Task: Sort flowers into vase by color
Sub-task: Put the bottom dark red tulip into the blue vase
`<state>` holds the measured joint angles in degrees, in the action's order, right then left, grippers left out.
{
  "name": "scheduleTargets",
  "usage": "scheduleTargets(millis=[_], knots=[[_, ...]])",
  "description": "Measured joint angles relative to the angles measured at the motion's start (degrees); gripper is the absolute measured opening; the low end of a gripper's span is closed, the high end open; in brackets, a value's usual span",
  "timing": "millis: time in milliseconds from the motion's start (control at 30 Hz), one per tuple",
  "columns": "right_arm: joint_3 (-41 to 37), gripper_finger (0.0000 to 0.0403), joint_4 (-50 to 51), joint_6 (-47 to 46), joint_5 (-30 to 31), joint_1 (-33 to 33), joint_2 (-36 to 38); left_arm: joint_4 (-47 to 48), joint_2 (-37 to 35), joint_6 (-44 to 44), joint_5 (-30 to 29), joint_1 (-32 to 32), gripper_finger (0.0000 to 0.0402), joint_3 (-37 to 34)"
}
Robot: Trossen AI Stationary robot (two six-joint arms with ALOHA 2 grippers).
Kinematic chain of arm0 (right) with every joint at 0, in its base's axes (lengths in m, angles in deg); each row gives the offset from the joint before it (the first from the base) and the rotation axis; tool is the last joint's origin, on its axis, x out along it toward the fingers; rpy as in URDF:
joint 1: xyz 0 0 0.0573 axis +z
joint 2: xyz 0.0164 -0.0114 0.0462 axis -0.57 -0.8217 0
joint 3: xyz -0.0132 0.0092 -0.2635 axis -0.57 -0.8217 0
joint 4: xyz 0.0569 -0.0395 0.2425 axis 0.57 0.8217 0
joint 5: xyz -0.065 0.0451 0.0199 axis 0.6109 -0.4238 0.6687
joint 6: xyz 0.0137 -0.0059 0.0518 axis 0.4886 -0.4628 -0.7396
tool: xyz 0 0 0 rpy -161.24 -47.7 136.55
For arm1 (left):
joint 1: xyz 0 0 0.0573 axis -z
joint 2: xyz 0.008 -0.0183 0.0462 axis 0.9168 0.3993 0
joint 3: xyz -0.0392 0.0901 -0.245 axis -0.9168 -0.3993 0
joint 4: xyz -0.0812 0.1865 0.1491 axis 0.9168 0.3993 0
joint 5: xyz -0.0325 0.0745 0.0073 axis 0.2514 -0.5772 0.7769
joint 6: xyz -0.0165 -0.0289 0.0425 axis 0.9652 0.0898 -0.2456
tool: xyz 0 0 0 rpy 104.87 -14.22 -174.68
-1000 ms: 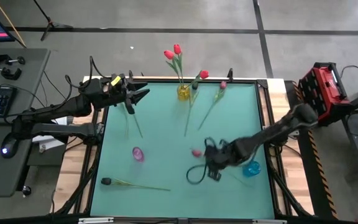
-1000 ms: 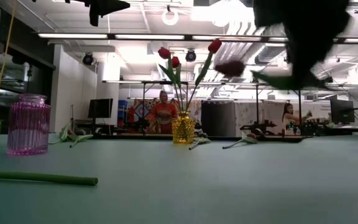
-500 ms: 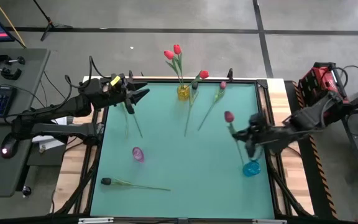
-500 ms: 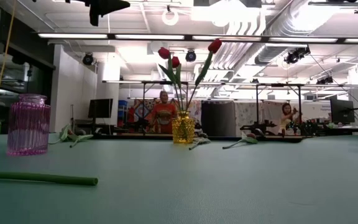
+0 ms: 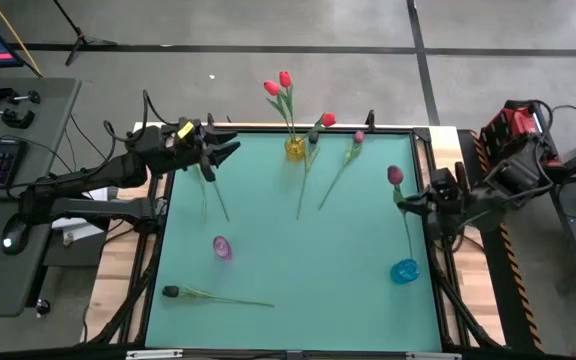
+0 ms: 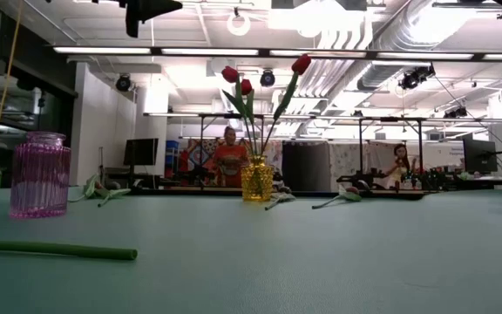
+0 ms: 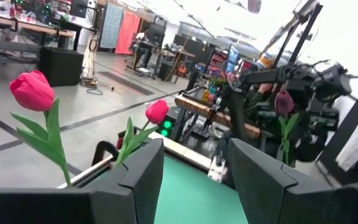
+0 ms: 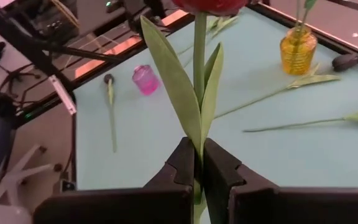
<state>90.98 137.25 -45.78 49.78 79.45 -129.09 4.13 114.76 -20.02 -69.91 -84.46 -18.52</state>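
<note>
In the high view my right gripper (image 5: 408,206) hangs over the table's right edge, shut on a dark crimson tulip (image 5: 395,176). Its stem runs down to the blue vase (image 5: 404,270); I cannot tell whether the end is inside. The yellow vase (image 5: 295,148) at the far edge holds three red tulips (image 5: 285,79). The pink vase (image 5: 222,247) stands left of centre. A near-black tulip (image 5: 172,292) lies near the front left, and more tulips (image 5: 358,137) lie flat by the yellow vase. My left gripper (image 5: 218,152) waits open at the far left corner. My right gripper pinches the crimson tulip's stem (image 8: 197,149) between its two fingers, just below where the long leaves (image 8: 174,81) spread. The fingers (image 8: 180,163) lie across the stem. The tulip is lifted clear of the table and stands roughly upright, head above the fingers.
Two leafy tulip stems (image 5: 216,198) lie under my left arm. In the low view a green stem (image 6: 55,250) lies at the near left, with the pink vase (image 6: 39,174) behind it. A red case (image 5: 521,135) sits beyond the table's right edge. People (image 6: 230,159) stand in the room behind.
My right gripper has swung from low over the table's middle toward the right edge and risen, staying shut on the crimson tulip. The tulip has gone from low near the table to upright, its stem now reaching down to the blue vase.
</note>
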Motion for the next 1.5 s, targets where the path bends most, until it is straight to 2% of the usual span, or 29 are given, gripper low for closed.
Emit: scheduleTargets(millis=[233, 500, 933, 1500], knots=[[0.0, 0.0, 1.6, 0.1, -0.5, 1.8, 0.3, -1.2, 0.0, 1.2, -0.8, 0.0, 0.017, 0.0], [0.0, 0.0, 1.4, 0.1, 2.2, 3.0, -2.8, -1.2, 0.0, 2.5, -0.9, 0.0, 0.017, 0.0], [0.0, 0.0, 0.6, -1.9, 0.2, 3.1, -6.5, -1.0, 0.0, 2.5, -1.0, 0.0, 0.017, 0.0], [0.0, 0.0, 2.3, -1.5, 4.9, 3.1, -7.9, -0.6, 0.0, 2.4, -1.0, 0.0, 0.017, 0.0]])
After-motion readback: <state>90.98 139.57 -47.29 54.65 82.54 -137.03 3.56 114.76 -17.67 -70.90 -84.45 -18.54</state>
